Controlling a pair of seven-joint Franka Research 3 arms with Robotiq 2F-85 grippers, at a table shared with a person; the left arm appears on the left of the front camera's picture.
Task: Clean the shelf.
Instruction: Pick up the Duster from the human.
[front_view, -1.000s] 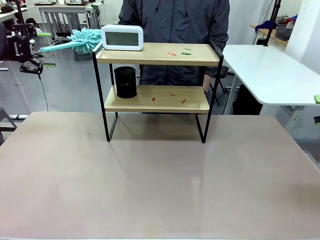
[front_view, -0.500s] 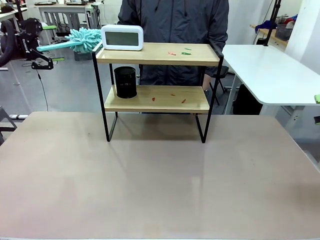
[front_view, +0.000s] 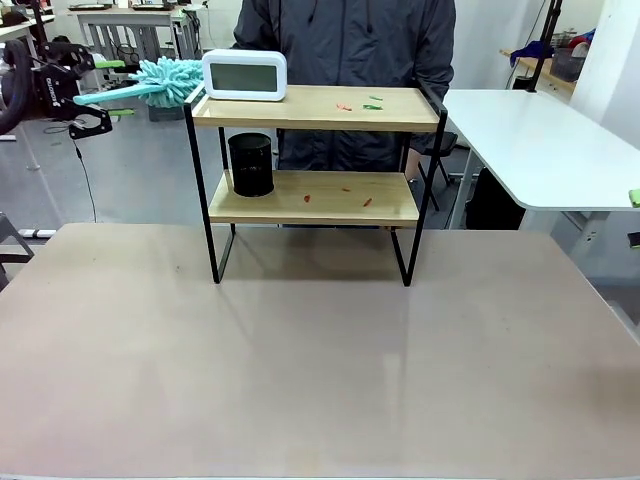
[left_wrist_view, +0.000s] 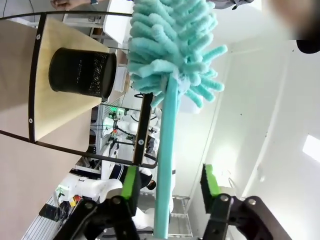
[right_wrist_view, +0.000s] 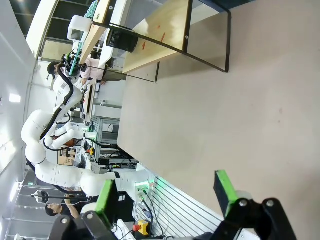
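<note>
Two pads (left_wrist_view: 209, 182) of the left gripper (left_wrist_view: 170, 172) are parted around the teal duster's (left_wrist_view: 170, 50) handle, off the shelf's (front_view: 300, 108) top-left corner; the right gripper (right_wrist_view: 165, 180) is held open.

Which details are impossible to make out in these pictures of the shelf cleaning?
- Front view: the scraps on the shelf are too small to identify.
- Front view: the clock hides what, if anything, is behind it.
- Left wrist view: the bottom edge cuts off the duster handle's end between the left hand's fingers.
</note>
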